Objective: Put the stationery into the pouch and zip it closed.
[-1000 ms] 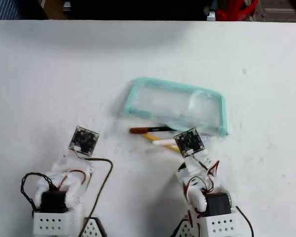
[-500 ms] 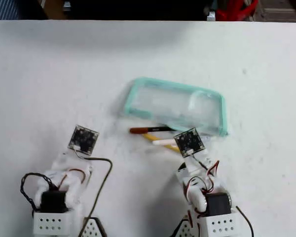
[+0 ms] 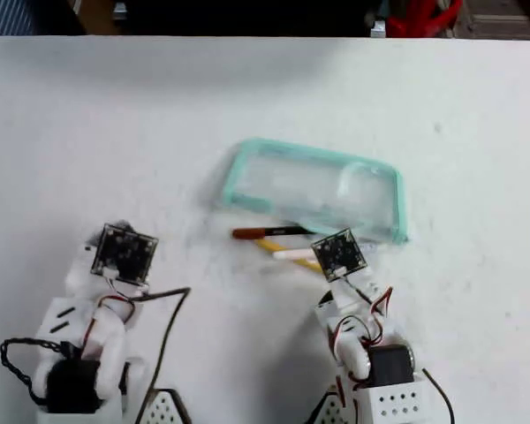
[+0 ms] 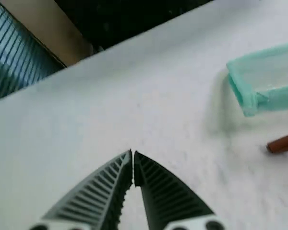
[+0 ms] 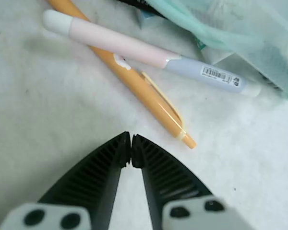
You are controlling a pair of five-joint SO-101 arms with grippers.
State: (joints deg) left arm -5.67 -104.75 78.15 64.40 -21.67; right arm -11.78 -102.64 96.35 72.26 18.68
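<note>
A clear pouch with mint-green trim (image 3: 316,188) lies on the white table, and its corner (image 4: 259,81) reaches into the left wrist view. Along its near edge lie a brown pen (image 3: 265,233), an orange pen (image 5: 134,81) and a pink-and-lilac pen (image 5: 144,53) crossing over the orange one. My right gripper (image 5: 130,152) is shut and empty, its tips just short of the orange pen's button end. My left gripper (image 4: 132,167) is shut and empty above bare table, well to the left of the pouch; the brown pen's end (image 4: 283,143) lies off to its side.
The white table (image 3: 88,132) runs back to a dark far edge. Behind the pouch and to both sides lies bare tabletop. Both arm bases stand at the near edge, the left one (image 3: 75,371) with a black cable looping beside it.
The left arm has swung left and back toward its base over the last half second. The right arm, pouch and pens stayed put.
</note>
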